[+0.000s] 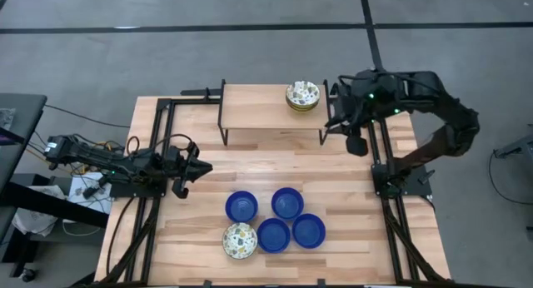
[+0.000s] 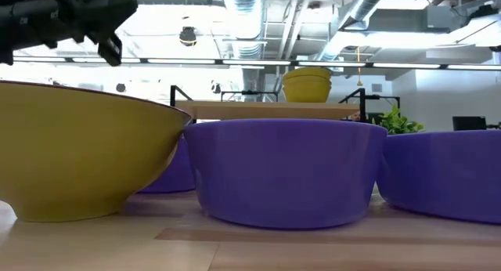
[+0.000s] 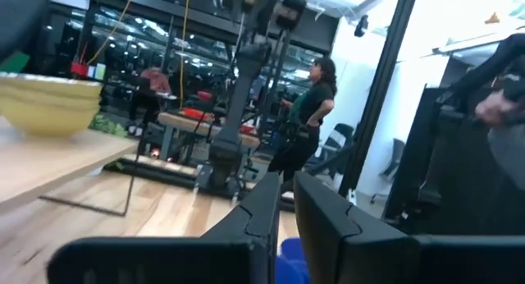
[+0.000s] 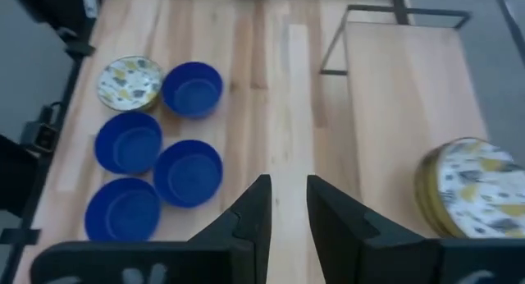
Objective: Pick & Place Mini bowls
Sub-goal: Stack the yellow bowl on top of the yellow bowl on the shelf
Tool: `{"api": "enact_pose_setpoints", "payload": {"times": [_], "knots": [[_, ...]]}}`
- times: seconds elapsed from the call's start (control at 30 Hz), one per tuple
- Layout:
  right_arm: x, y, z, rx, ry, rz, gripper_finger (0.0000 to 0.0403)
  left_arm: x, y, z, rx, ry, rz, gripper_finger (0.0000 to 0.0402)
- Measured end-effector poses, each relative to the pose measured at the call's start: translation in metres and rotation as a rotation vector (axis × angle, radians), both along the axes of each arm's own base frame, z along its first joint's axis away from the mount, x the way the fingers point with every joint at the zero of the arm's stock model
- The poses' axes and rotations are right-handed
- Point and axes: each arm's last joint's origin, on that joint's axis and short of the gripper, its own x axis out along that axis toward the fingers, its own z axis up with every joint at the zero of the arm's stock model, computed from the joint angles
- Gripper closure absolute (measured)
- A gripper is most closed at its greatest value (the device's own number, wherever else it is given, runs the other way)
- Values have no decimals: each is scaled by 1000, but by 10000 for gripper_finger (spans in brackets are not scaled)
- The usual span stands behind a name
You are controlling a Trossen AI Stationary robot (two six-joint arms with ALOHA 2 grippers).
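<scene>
Four blue mini bowls [image 1: 287, 202] sit in a cluster on the table near its front edge, and one floral bowl [image 1: 239, 240] stands upright at the cluster's near left. A stack of floral bowls [image 1: 302, 96] rests on the raised wooden shelf [image 1: 258, 109] at the far side. My left gripper [image 1: 202, 167] is shut and hovers left of the cluster, touching nothing. My right gripper [image 1: 358, 145] hangs high by the shelf's right end, tilted down. In its wrist view the right gripper [image 4: 287, 190] shows a small gap with nothing between its fingers.
The shelf stands on black metal legs [image 1: 223, 113]. Black frame rails [image 1: 391, 213] run along the table's left and right sides. Bare wood lies between the shelf and the bowl cluster. A person [image 3: 308, 112] stands in the room beyond the table.
</scene>
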Motion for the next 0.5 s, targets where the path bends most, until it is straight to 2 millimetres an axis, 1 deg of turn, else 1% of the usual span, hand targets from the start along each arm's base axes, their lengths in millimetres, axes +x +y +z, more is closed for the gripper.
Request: {"api": "enact_pose_setpoints", "payload": {"times": [0.13, 0.23, 0.37, 0.5], "knots": [[-8, 2, -30, 38, -29, 13, 333, 5, -2, 16, 9, -11, -25, 362], [-15, 2, -55, 65, -73, -20, 333, 15, -4, 29, 28, 7, -22, 362], [-28, 3, -81, 99, -151, -64, 333, 37, -8, 42, 40, 66, -26, 362], [-42, 4, -100, 139, -223, -99, 333, 63, -15, 51, 54, 135, -84, 362]]}}
